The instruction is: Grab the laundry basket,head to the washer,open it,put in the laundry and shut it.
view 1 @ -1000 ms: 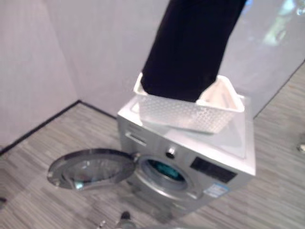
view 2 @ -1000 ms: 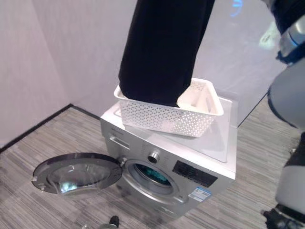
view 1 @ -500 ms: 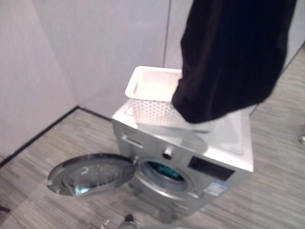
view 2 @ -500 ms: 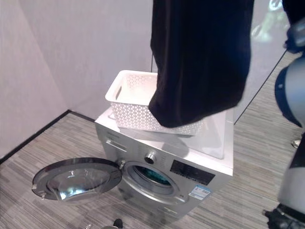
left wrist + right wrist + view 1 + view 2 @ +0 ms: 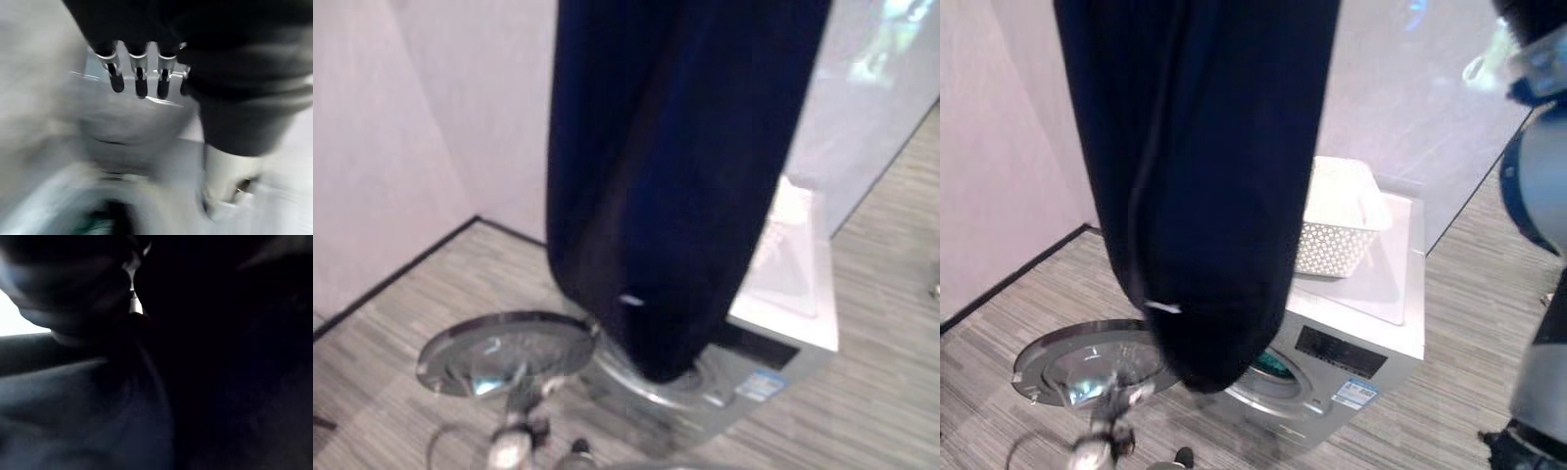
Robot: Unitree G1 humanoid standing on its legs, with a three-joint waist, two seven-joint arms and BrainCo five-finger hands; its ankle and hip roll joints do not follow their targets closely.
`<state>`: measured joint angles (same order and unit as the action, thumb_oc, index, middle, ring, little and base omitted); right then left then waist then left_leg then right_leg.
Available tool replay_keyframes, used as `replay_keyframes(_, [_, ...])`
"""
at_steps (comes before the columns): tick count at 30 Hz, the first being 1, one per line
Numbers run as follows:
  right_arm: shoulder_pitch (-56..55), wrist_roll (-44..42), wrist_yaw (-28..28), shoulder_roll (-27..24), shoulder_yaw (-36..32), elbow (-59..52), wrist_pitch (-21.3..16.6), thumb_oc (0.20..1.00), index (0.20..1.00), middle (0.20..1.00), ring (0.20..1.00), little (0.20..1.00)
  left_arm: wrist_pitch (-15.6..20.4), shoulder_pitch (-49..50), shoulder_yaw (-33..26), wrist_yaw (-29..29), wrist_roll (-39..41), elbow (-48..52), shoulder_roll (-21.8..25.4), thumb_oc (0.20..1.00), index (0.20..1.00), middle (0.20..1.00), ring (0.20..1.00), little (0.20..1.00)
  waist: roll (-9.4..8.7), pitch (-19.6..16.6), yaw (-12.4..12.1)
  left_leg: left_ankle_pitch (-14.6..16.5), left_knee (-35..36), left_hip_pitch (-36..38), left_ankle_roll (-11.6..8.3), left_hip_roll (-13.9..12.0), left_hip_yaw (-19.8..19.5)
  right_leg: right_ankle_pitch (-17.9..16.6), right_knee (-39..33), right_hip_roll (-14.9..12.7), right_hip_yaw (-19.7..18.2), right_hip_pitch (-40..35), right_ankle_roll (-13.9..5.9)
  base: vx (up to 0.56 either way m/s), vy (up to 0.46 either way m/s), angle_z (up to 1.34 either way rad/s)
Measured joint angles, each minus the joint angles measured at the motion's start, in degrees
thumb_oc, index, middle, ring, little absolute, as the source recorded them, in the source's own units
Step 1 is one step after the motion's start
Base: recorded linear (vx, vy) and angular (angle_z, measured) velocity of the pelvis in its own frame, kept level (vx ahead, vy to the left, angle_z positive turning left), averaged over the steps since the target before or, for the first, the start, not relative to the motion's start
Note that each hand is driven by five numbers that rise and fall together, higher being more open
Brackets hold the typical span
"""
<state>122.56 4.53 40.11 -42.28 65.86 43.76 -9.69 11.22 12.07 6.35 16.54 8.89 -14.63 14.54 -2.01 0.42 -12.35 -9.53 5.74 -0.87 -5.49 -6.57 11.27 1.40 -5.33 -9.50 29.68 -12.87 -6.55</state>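
In the left wrist view we are seeing our left hand (image 5: pixel 139 73) with its dark-tipped fingers (image 5: pixel 116 78) hanging fairly straight and apart, gripping nothing, above the blurred front of the machine. In the right wrist view dark cloth is pressing close around our right hand, so we cannot tell how its fingers are set; we are judging that this hand is the one carrying the cloth.

The long dark navy fabric garment (image 5: pixel 1205 186) is hanging from above the head views, its lower end dangling just in front of the silver front-loading washer (image 5: pixel 1371 343). We are probably holding it high so the whole length clears the basket before being lowered to the drum.

The white perforated plastic laundry basket (image 5: pixel 1337 220) is resting on the washer's top, toward its rear edge, parked there to free both hands. The round glass washer door (image 5: pixel 499 352) is standing swung wide open to the left of the drum opening, low over the grey striped floor (image 5: pixel 391 313), leaving the opening free for loading.
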Motion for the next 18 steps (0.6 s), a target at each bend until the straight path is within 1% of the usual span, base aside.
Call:
replay_keyframes(1, [-0.02, -0.07, -1.28, 0.13, 0.62, 1.07, 0.41, 0.200, 0.200, 0.200, 0.200, 0.200, 1.11, -1.68, -1.41, 1.10, -2.41, 1.52, 0.39, 1.000, 1.000, 1.000, 1.000, 1.000, -0.04, 0.01, -0.09, 0.11, 0.02, -0.17, -0.08, 0.08, 0.01, -0.02, 0.00, -0.12, 0.02, -0.14, -0.04, -0.01, -0.044, -0.03])
replay_keyframes(4, [-0.03, -0.24, -2.26, 0.93, 0.73, 2.50, 1.28, 0.200, 0.200, 0.200, 0.200, 0.200, -0.19, -3.12, -6.46, 4.90, -8.14, 2.95, 0.84, 1.000, 1.000, 1.000, 1.000, 1.000, -0.29, 0.27, 0.15, 0.04, -0.04, -0.06, 0.21, 0.19, 0.24, -0.23, 0.00, -0.29, -0.04, -0.08, -0.39, 0.01, -0.042, -0.03])
replay_keyframes(5, [-0.08, -0.32, -3.52, 0.96, 0.75, 2.79, 2.28, 0.200, 0.200, 0.200, 0.200, 0.200, -1.46, -4.39, -13.47, 10.14, -13.43, 4.40, 0.21, 1.000, 1.000, 1.000, 1.000, 1.000, -0.48, 1.07, 0.55, 0.02, -0.04, -0.02, 0.23, 0.09, 0.22, -0.18, 0.00, -0.16, -0.08, -0.09, -0.44, 0.00, 0.000, 0.00])
replay_keyframes(8, [-0.15, -0.47, -4.37, 1.28, 0.73, 2.81, 2.61, 0.200, 0.200, 0.200, 0.200, 0.200, -2.29, -5.88, -17.44, 14.42, -17.81, 6.51, 0.52, 1.000, 1.000, 1.000, 1.000, 1.000, -0.92, 1.65, 0.60, -0.12, -0.06, -0.04, 0.36, 0.15, 0.21, -0.29, 0.00, -0.15, -0.04, -0.11, -0.48, 0.00, 0.000, 0.00])
replay_keyframes(11, [-0.15, -0.47, -5.32, 1.46, 0.27, 2.74, 3.00, 0.200, 0.200, 0.200, 0.200, 0.200, -3.10, -6.91, -17.20, 15.83, -20.88, 9.85, 0.72, 1.000, 1.000, 1.000, 1.000, 1.000, -1.83, 2.73, 0.57, -0.11, -0.07, -0.05, 0.36, 0.14, 0.20, -0.25, 0.01, -0.13, 0.04, -0.11, -0.47, 0.00, 0.000, 0.00])
replay_keyframes(14, [-0.04, -0.53, -6.00, 1.86, -0.07, 2.65, 3.09, 0.200, 0.200, 0.200, 0.200, 0.200, -3.29, -8.97, -13.04, 15.51, -24.06, 12.81, 2.12, 1.000, 1.000, 1.000, 1.000, 1.000, -2.87, 4.18, 0.65, -0.09, -0.06, -0.09, 0.36, 0.19, 0.29, -0.25, 0.00, -0.20, 0.00, -0.07, -0.47, 0.00, 0.000, 0.00])
replay_keyframes(16, [0.01, -0.55, -6.34, 2.00, 0.03, 3.16, 3.09, 0.200, 0.200, 0.200, 0.200, 0.200, -3.29, -9.37, -12.43, 15.14, -24.77, 14.20, 2.66, 1.000, 1.000, 1.000, 1.000, 1.000, -3.07, 4.45, 0.66, -0.09, -0.06, -0.12, 0.36, 0.18, 0.33, -0.25, 0.00, -0.21, 0.00, -0.04, -0.46, 0.00, 0.000, 0.00])
replay_keyframes(18, [0.00, -0.62, -6.43, 2.55, 0.03, 4.67, 3.15, 0.200, 0.200, 0.200, 0.200, 0.200, -3.52, -9.75, -12.07, 14.41, -25.65, 14.26, 3.13, 1.000, 1.000, 1.000, 1.000, 1.000, -2.90, 4.59, 0.69, -0.09, -0.06, -0.11, 0.36, 0.22, 0.31, -0.25, 0.00, -0.25, 0.01, -0.07, -0.47, 0.00, 0.000, 0.00])
